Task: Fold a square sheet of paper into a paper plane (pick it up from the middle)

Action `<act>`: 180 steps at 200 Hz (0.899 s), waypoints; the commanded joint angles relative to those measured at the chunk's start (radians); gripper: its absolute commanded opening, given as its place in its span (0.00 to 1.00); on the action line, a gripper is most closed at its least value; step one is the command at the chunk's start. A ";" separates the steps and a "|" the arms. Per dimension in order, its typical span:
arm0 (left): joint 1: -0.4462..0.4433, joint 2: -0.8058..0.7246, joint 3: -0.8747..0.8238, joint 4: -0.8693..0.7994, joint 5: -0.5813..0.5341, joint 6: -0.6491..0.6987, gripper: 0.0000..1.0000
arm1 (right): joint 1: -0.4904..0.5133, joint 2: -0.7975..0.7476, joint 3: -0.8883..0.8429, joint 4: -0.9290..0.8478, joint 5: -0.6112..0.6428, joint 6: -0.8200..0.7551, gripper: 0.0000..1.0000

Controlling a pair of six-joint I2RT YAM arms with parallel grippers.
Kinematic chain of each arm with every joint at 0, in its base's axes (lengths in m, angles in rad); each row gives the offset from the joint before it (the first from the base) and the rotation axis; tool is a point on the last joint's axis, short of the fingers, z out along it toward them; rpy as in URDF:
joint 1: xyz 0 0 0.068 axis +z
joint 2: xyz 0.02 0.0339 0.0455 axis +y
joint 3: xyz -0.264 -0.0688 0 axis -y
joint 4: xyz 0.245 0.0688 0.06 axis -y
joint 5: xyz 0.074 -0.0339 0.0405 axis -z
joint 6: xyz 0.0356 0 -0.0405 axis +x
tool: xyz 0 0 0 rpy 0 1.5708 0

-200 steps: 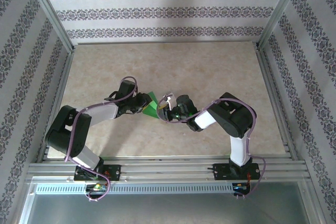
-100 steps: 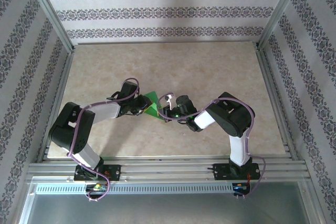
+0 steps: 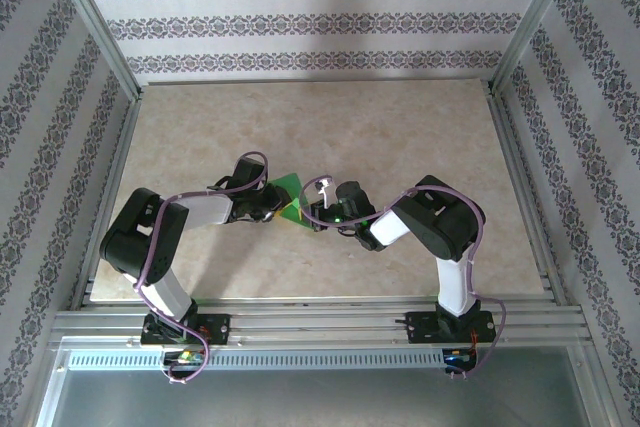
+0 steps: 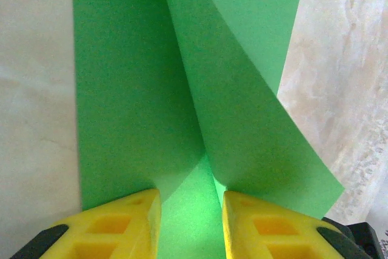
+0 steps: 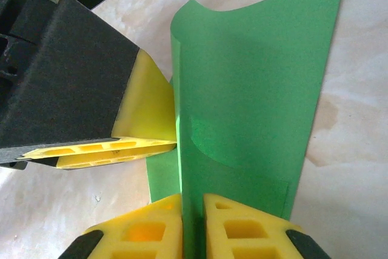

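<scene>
The square sheet of paper, bright green and partly folded, sits mid-table between my two grippers. In the left wrist view the paper shows two raised flaps meeting in a valley that runs down between the yellow fingers. My left gripper is open, its jaws a finger-width apart over the lower layer. My right gripper is opening around an upright fold of the paper. The left gripper's yellow fingertip touches that fold from the left. From above, the left gripper and right gripper almost meet.
The beige marbled table stretches wide behind and to both sides of the paper. Aluminium frame rails run along the near edge, and patterned walls close in the back and sides.
The left arm's elbow has swung right and its gripper has come down a little. The right gripper is loosening its hold and has barely shifted.
</scene>
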State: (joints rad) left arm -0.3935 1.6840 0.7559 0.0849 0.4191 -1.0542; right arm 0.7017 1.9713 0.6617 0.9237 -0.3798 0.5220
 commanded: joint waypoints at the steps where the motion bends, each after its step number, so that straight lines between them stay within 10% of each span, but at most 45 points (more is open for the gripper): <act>1: -0.013 0.011 0.011 0.015 0.008 0.011 0.34 | -0.013 0.018 0.008 0.014 -0.002 0.009 0.18; 180: -0.013 -0.047 -0.056 0.148 0.031 0.020 0.46 | -0.040 0.024 0.008 0.012 -0.015 0.047 0.19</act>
State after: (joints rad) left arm -0.3935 1.6596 0.7128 0.1745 0.4377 -1.0534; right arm 0.6708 1.9713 0.6617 0.9249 -0.3847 0.5552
